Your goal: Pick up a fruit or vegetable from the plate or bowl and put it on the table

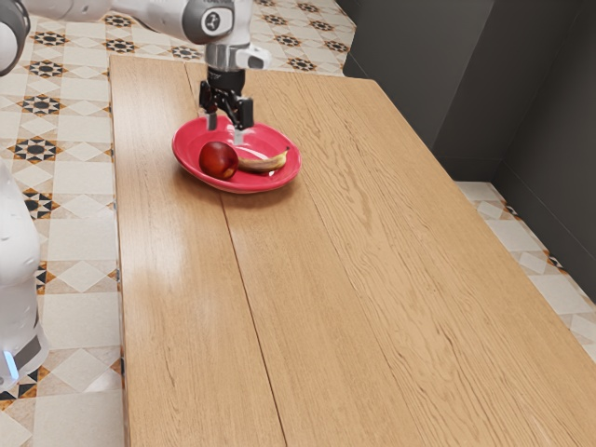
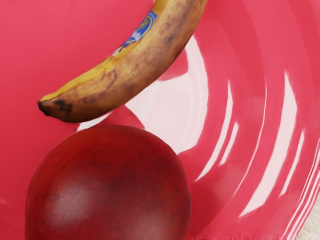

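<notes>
Red fruit (image 2: 107,185), banana (image 2: 127,77), both below gripper (image 1: 225,130)

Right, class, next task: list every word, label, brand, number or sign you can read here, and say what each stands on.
No wording can be read for certain.
Blue-and-yellow sticker on the banana: lettering too blurred to read.
Round emblem on the robot arm: a sign, too small to make out.

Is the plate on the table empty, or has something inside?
Not empty: a round red fruit and a banana lie in the plate, both views show.
</notes>
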Robot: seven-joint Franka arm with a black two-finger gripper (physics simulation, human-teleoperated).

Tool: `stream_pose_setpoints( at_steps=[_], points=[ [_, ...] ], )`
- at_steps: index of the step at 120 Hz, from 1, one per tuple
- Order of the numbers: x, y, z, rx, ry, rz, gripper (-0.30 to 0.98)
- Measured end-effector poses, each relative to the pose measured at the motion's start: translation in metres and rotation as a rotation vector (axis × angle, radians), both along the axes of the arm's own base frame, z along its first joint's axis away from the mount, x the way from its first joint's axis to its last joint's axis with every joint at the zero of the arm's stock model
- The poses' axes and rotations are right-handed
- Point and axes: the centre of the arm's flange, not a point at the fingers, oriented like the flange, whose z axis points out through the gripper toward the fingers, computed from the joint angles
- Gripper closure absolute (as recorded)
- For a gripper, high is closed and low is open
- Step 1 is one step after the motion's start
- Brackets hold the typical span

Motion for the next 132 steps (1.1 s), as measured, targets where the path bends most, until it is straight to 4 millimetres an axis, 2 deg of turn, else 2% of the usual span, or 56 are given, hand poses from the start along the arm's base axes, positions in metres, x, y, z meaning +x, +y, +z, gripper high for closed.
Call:
stream_pose_setpoints(
  at_steps=[26, 49, 57, 76, 102, 116, 132],
  points=[
    [0.010, -0.007, -0.010, 0.016, -0.011, -0.195, 0.00],
    [0.011, -0.004, -0.012, 0.030, -0.030, -0.299, 0.00],
    [0.009, -0.003, -0.012, 0.031, -0.036, -0.326, 0.00],
    [-0.011, 0.015, -0.020, 0.014, -0.046, -0.337, 0.00],
    [-0.009, 0.010, -0.023, 0.012, -0.054, -0.411, 0.00],
    [-0.016, 0.017, -0.034, -0.005, -0.044, -0.415, 0.00],
    [-0.016, 0.021, -0.045, -0.016, -0.029, -0.430, 0.00]
  ],
)
